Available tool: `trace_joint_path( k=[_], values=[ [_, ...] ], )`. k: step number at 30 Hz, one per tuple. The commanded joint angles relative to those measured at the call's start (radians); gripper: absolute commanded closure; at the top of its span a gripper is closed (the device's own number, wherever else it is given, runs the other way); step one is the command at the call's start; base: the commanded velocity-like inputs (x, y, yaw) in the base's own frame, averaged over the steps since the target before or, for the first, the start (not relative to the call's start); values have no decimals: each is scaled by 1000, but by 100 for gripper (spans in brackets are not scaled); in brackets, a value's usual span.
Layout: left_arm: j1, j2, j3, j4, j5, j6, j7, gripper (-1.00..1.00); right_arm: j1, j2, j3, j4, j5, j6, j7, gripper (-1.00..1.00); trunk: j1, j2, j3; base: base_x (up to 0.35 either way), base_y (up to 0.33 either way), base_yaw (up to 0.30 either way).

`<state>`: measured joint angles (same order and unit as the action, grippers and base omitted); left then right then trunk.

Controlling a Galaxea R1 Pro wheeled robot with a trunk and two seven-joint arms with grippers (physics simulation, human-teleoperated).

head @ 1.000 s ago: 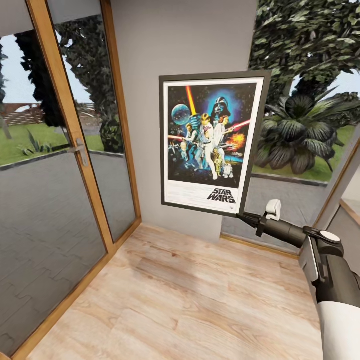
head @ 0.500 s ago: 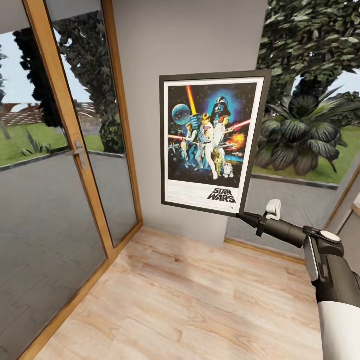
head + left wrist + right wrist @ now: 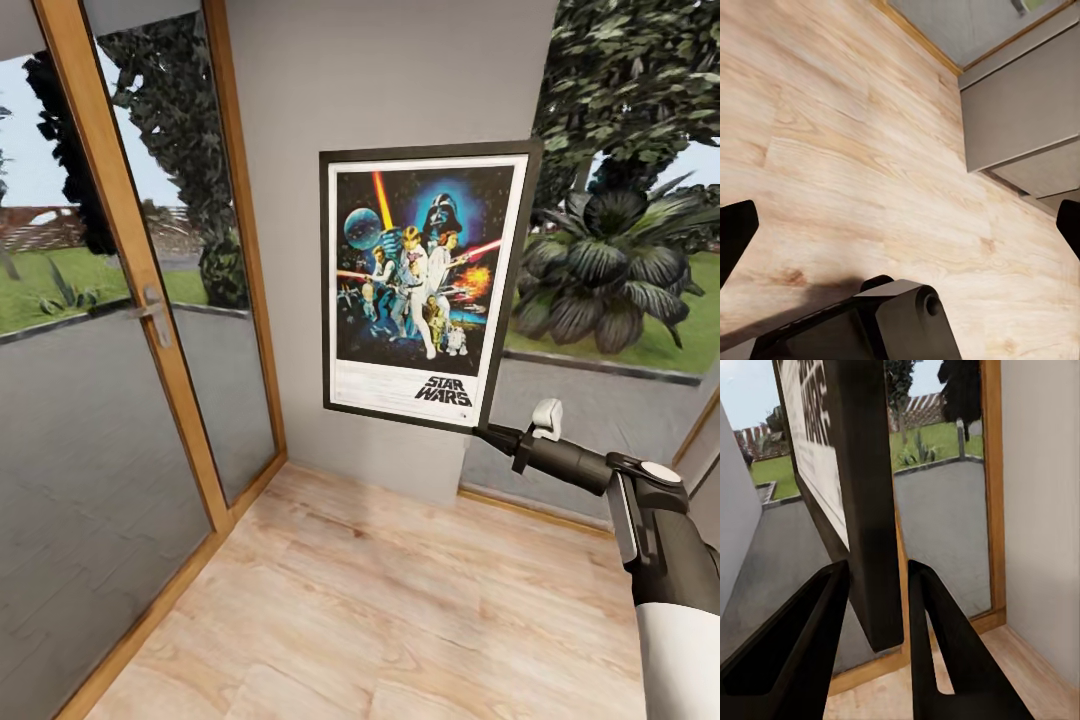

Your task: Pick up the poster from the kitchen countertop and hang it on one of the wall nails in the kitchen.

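The poster hangs upright in the air in front of a grey wall, with its black frame, white border and "STAR WARS" logo facing me. My right gripper is shut on its lower right corner. In the right wrist view the two dark fingers clamp the black frame edge of the poster. My left gripper is open and holds nothing, pointing down at the wood floor. The kitchen countertop and the wall nails are out of view.
A narrow grey wall section stands behind the poster. A wood-framed glass door with a handle is at the left, a large window at the right. Light wood floor lies ahead. A grey cabinet stands near the left arm.
The whole picture has shifted a little: the camera has come closer to the grey wall, which looks wider now. The poster stays in the same grip and pose.
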<state>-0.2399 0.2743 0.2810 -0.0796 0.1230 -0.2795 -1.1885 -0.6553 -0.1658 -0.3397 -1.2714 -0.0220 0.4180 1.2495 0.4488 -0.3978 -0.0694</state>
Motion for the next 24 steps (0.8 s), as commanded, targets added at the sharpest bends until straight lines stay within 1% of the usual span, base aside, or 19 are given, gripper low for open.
trace_joint_path(
  k=[1, 8, 11, 13, 19, 21, 24],
  values=[
    [-1, 0, -5, 1, 7, -4, -3, -100, -1, 0, -1, 0, -2, 10, 3, 100, 1, -2, -2, 322, 145, 0],
    [-1, 0, -5, 1, 7, -4, -3, -100, -1, 2, -1, 0, -2, 10, 2, 100, 1, -2, -2, 325, 149, 0],
    [-1, 0, -5, 1, 7, -3, -3, -100, -1, 19, -1, 0, -2, 10, 2, 100, 1, -2, -2, 326, 151, 0],
    [-1, 0, -5, 1, 7, -3, -3, -100, -1, 25, -1, 0, -2, 10, 2, 100, 1, -2, -2, 327, 151, 0],
    [-1, 0, -6, 1, 7, -3, -2, -100, -2, 31, -1, -1, -2, 10, 2, 100, 1, -2, -2, 324, 142, 0],
    [-1, 0, -6, 1, 7, -4, -2, -100, -6, 32, -2, -1, -2, 10, 1, 100, 1, -2, -2, 216, 79, 0],
    [-1, 0, -5, 1, 7, -3, -2, -100, -12, 32, -2, 0, -1, 11, 1, 100, 1, -2, -2, 74, 26, 0]
  ],
)
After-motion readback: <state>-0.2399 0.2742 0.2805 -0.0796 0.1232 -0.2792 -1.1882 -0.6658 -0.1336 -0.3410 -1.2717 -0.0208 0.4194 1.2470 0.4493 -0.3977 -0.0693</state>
